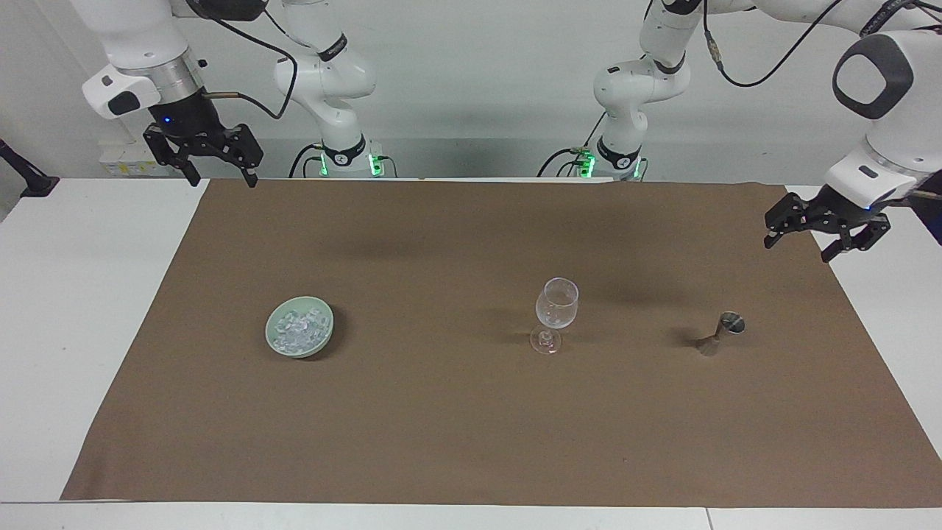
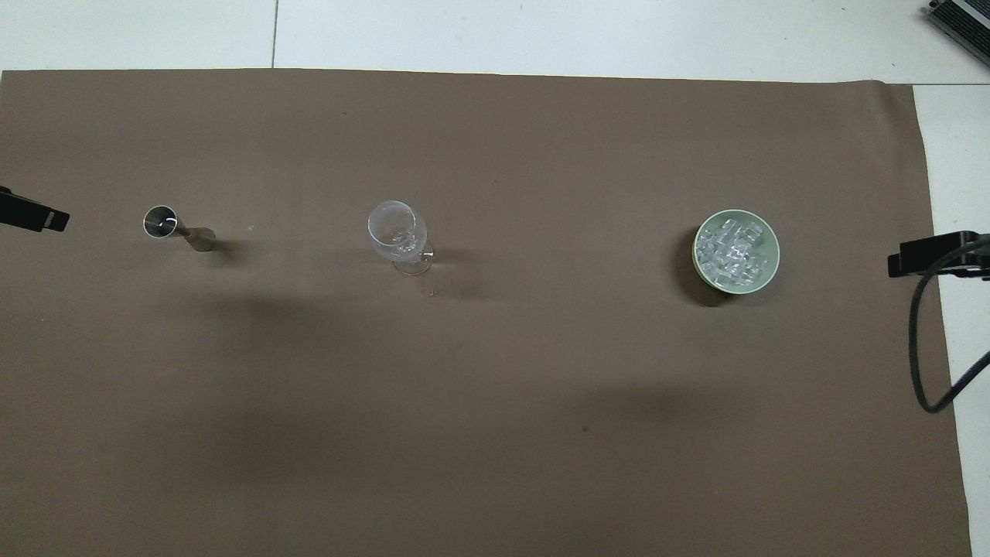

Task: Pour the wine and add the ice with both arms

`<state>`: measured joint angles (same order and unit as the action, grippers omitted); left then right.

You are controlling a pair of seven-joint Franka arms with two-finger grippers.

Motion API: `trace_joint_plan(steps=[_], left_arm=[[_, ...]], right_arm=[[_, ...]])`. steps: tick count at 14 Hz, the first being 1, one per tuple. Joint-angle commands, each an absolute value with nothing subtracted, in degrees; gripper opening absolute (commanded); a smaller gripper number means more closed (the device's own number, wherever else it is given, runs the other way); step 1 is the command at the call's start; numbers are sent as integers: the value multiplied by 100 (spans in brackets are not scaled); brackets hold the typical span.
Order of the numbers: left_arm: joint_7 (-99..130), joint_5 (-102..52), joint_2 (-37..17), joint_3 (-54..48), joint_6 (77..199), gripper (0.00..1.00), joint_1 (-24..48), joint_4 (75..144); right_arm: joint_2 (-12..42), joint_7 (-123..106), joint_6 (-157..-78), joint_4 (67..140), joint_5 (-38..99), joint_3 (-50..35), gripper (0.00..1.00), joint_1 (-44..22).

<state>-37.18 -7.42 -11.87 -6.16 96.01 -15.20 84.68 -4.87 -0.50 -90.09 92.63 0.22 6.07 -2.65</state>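
Note:
The ice (image 1: 298,330) (image 2: 731,249) fills a pale green bowl (image 1: 271,340) (image 2: 774,263) on the brown mat toward the right arm's end. An empty clear stemmed wine glass (image 1: 556,304) (image 2: 397,230) stands upright mid-mat. A small metal jigger (image 1: 723,333) (image 2: 174,228) stands toward the left arm's end. No wine shows. My left gripper (image 1: 797,249) (image 2: 35,216) hangs open and empty over the mat's edge at the left arm's end, apart from the jigger. My right gripper (image 1: 224,181) (image 2: 920,259) hangs open and empty over the mat's edge at the right arm's end.
The brown mat (image 1: 441,427) covers most of the white table (image 1: 73,294). White table strips show at both ends. A black cable (image 2: 924,363) loops down by the right gripper. A dark device (image 2: 963,19) sits at the table's corner farthest from the robots.

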Motion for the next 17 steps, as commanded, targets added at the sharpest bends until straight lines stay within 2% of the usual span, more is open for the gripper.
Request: trace_joint_plan(steps=[1,4,14,17], left_arm=[[-5434,-1377,-1765,-668,9817,100,-2002,8402],[-6686,-2195,-2205,-668,9853,100,-2416,8402],[-10763,-4621,-3304,-686,9756,100,-3146,8516],[-11083,-5088,-3681,-738,9239,100,-3313,8683]], right_arm=[[-501,-211,-9044,9272,9,598,100,-229],[-501,-211,-9044,9272,9,598,100,-229],[-501,-211,-9044,9272,9,598,100,-229],[-501,-211,-9044,9272,9,598,100,-229]])
